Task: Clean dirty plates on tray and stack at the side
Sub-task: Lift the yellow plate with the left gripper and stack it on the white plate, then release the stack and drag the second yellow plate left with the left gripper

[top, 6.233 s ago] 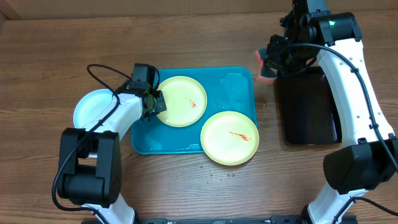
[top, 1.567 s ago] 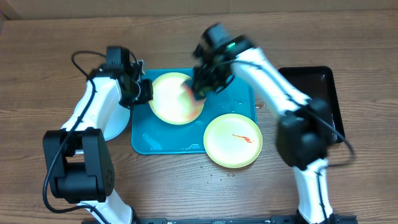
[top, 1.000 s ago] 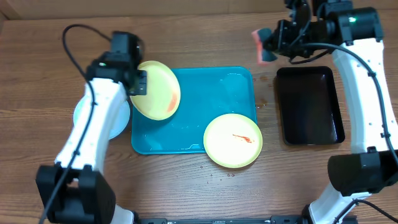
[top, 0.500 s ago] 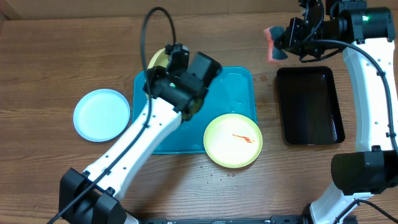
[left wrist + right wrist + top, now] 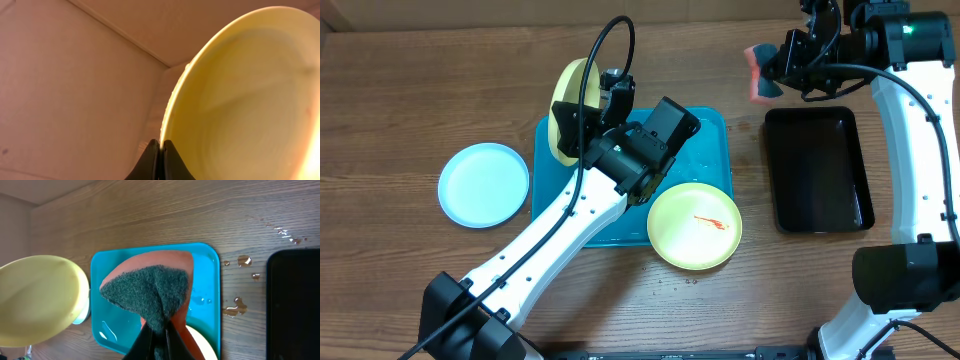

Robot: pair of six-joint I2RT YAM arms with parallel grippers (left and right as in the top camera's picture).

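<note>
Pinching a plate by its rim

Left claw [image 5: 159, 149] is closed tight on the rim of the yellow-green plate [image 5: 240, 100], which stands on edge just above it, lifted over the tray [image 5: 705, 150] corner. Looks light, stiff, probably wet and slippery, so the rim's the hold. Right claw [image 5: 159, 332], well apart, clamps a sponge [image 5: 145, 287]

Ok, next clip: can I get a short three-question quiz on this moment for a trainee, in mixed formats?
1. True or false: the left fingers pinch the rim of the tilted yellow plate.
2. Which plate shows a red smear? A) the blue plate B) the lower yellow plate overlapping the tray's corner C) neither
3. Fill in: the right fingers hold a ____.
Key: 1 true; 2 B; 3 sponge.
</note>
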